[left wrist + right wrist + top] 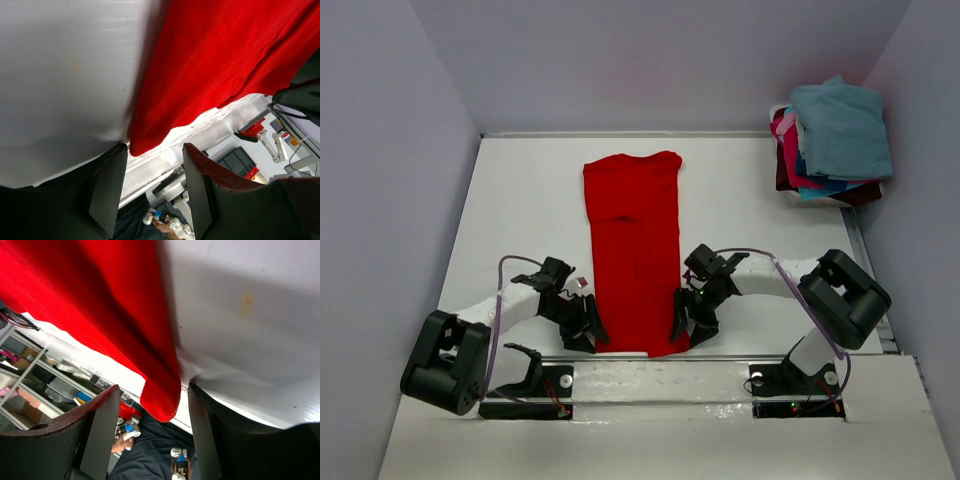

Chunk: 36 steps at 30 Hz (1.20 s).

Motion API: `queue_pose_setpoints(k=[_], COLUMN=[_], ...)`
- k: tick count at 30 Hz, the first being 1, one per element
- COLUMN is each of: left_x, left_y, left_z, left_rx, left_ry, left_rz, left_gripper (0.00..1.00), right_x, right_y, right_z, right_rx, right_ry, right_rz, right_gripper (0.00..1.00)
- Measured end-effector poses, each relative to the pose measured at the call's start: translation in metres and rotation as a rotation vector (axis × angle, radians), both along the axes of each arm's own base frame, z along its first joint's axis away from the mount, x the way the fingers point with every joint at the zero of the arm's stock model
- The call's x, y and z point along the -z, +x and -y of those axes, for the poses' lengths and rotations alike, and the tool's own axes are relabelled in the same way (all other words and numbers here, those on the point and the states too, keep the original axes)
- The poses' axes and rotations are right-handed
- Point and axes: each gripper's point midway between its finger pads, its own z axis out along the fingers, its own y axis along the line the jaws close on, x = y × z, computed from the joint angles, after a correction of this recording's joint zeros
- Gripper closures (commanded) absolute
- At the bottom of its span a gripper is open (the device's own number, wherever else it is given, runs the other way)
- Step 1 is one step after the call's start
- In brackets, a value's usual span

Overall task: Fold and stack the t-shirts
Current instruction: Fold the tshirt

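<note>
Top external view, two grippers: left gripper (588, 335) and right gripper (688, 328), both spread wide, clenching nothing, stood at near corners of red t-shirt (632, 250). Right wrist view showed shirt corner hanging between fingers (102, 435), unpinched. One red shirt lay mid-table as narrow strip, long axis running from near edge toward far wall. White table (520, 220), pale lilac-grey walls (670, 60) around. One pile (835, 135) sat in far right corner: teal on top; pink, blue, dark maroon beneath.

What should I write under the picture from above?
Open jaws at both near corners of the red t-shirt; other shirts sit piled far right.
</note>
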Motion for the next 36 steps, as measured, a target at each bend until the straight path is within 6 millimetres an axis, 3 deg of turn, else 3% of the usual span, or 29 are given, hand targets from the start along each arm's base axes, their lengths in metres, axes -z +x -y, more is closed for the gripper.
queue_pose_setpoints(k=[17,22,27,36], left_x=[0.004,0.004,0.003,-0.011], left_y=[0.003,0.005,0.007,0.019], left_z=[0.003,0.003,0.004,0.007], left_rx=[-0.004,-0.012,-0.019,-0.017], left_ry=[-0.008,-0.004,-0.007,-0.024], left_rz=[-0.013,-0.011,0.000,0.063], left_gripper=[0.56,0.75,0.94,0.94], right_x=[0.002,0.002,0.002,-0.004], right_y=[0.000,0.001,0.000,0.005], right_z=[-0.001,-0.002,-0.001,-0.005], right_rx=[0.031,0.035,0.032,0.015], right_ry=[-0.004,-0.004,-0.004,0.003], right_rz=[-0.012,-0.014,-0.013,0.002], right_gripper=[0.48,0.64,0.67,0.70])
